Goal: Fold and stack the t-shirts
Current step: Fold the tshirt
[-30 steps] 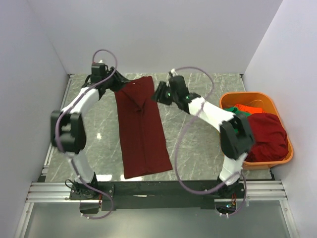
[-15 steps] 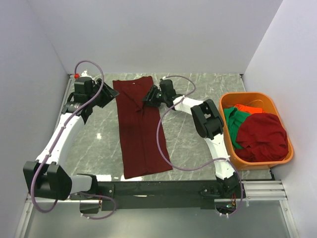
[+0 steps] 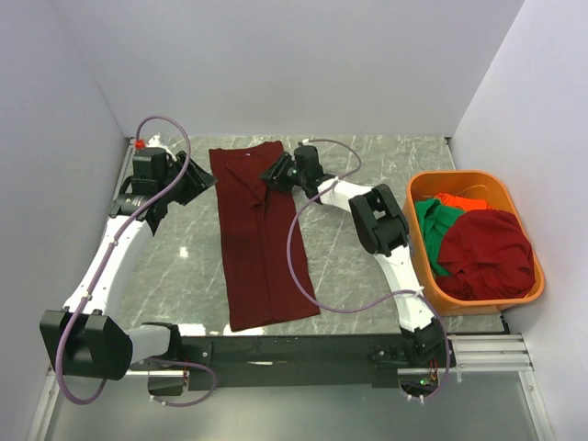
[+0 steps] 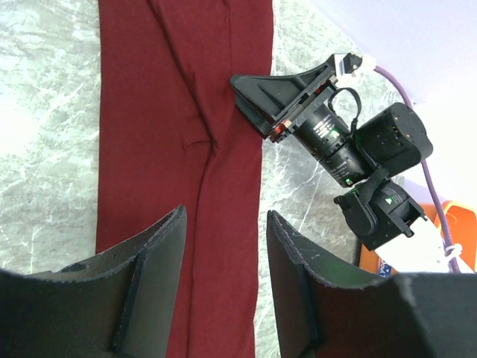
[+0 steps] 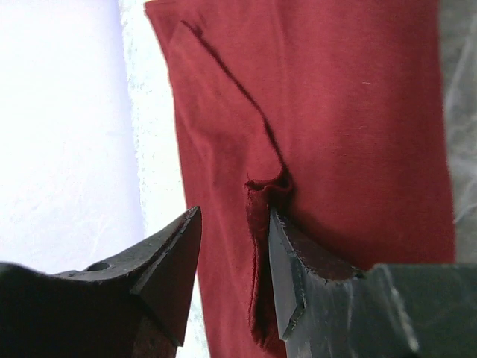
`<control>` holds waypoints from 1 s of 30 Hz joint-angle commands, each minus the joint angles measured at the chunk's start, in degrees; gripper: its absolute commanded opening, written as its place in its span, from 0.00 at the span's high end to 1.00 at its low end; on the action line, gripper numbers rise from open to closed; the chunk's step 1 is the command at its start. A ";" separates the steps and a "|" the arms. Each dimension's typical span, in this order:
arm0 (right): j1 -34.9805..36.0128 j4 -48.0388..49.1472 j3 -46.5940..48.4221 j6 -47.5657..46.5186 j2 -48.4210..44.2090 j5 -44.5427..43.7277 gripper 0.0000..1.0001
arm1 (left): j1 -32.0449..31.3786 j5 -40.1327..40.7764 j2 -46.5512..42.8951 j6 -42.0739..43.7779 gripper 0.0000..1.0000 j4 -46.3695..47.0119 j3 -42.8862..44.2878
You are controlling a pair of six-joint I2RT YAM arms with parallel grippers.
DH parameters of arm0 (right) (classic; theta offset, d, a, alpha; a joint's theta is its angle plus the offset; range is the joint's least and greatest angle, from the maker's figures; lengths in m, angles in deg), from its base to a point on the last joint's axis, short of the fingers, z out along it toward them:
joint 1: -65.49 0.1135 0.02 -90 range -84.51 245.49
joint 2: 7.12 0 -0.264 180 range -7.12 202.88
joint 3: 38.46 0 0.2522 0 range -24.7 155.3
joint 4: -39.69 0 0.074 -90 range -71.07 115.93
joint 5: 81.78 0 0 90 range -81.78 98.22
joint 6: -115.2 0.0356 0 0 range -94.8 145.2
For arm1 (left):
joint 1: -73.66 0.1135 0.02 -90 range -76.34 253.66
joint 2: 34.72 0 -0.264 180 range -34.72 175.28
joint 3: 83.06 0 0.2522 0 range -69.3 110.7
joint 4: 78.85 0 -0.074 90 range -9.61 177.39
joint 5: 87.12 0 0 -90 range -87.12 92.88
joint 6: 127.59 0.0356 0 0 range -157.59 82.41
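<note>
- The maroon t-shirt [image 3: 262, 248] is soft, matte knit cloth, folded lengthwise into a long narrow strip. It lies flat on the tabletop [image 3: 184, 266], left of centre, and runs from the far edge almost to the near edge.
- A shallow crease runs down the strip, and its far end shows overlapping layers.
- The tabletop is grey-green stone-patterned, veined in white and slightly glossy.
- The left tool [image 4: 223, 246] hovers over the far left part of the strip. Its dark, wedge-shaped fingers are spread apart with nothing between them.
- The right tool [image 5: 233, 216] sits at the strip's far right edge. Its jaws stand apart, astride a small raised ridge of bunched cloth that lies against one finger's inner face. They are not clamped on it.
- A rigid orange plastic basket [image 3: 457, 175] with rounded corners stands at the right edge of the tabletop.
- In the basket, a crumpled green t-shirt [image 3: 432, 230] lies on the left side and an orange-red t-shirt [image 3: 455, 199] at the far end. A second maroon t-shirt [image 3: 487, 253] is heaped over most of the rest.
</note>
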 commanded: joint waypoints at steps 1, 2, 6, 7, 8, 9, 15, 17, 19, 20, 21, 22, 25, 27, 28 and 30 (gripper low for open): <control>0.78 0.99 2.45 1.51 0.78 -1.96 0.52 | 0.57 -1.86 -0.41 1.80 0.48 0.89 -0.02; 0.95 0.55 2.36 1.25 0.61 -2.66 0.53 | 0.57 -1.95 -0.50 1.80 0.48 0.98 -0.11; 1.22 -0.07 2.27 1.33 0.78 -3.72 0.61 | 0.66 -2.48 -0.59 1.80 0.48 1.42 -0.64; 1.31 0.63 2.10 1.51 0.95 -3.64 0.67 | 0.66 -2.48 -0.67 1.80 0.48 1.33 -0.73; 1.40 1.07 1.92 1.86 0.87 -3.55 0.70 | 0.66 -2.39 -0.68 1.89 0.48 1.42 -0.73; 1.48 1.60 1.75 1.95 0.78 -3.46 0.73 | 0.66 -2.39 -0.76 2.07 0.48 1.42 -0.81; 2.54 4.24 1.48 0.72 -0.01 -3.11 0.86 | 0.84 -2.56 -0.94 2.24 0.48 1.59 -1.34; 2.80 5.03 1.57 0.28 -0.01 -2.76 0.87 | 0.92 -2.74 -0.85 2.33 0.48 1.68 -1.43; 3.24 5.38 1.83 -0.07 -0.01 -2.06 0.89 | 1.01 -2.74 -0.76 2.33 0.48 1.77 -1.43; 3.50 5.47 1.83 -0.51 0.08 -1.88 0.89 | 1.01 -2.83 -0.68 2.42 0.48 1.77 -1.43; 3.68 5.47 2.01 -0.77 -0.01 -1.62 0.89 | 1.01 -2.83 -0.68 2.42 0.48 1.77 -1.60; 4.20 5.73 2.10 -0.95 -0.01 -1.09 0.89 | 1.10 -2.83 -0.59 2.42 0.48 1.77 -1.61; 5.17 6.00 2.01 -1.83 -0.10 -0.48 0.89 | 1.10 -3.09 -0.32 2.51 0.48 1.86 -1.61; 5.70 5.65 2.36 -2.53 -0.19 -0.21 0.89 | 1.10 -3.00 -0.24 2.51 0.48 1.77 -1.69; 5.96 5.30 2.62 -2.71 -0.10 -0.12 0.89 | 1.10 -3.09 -0.24 2.51 0.48 1.94 -1.69; 6.67 5.03 2.71 -3.41 -0.01 0.23 0.89 | 1.10 -3.18 -0.32 2.42 0.48 2.12 -1.87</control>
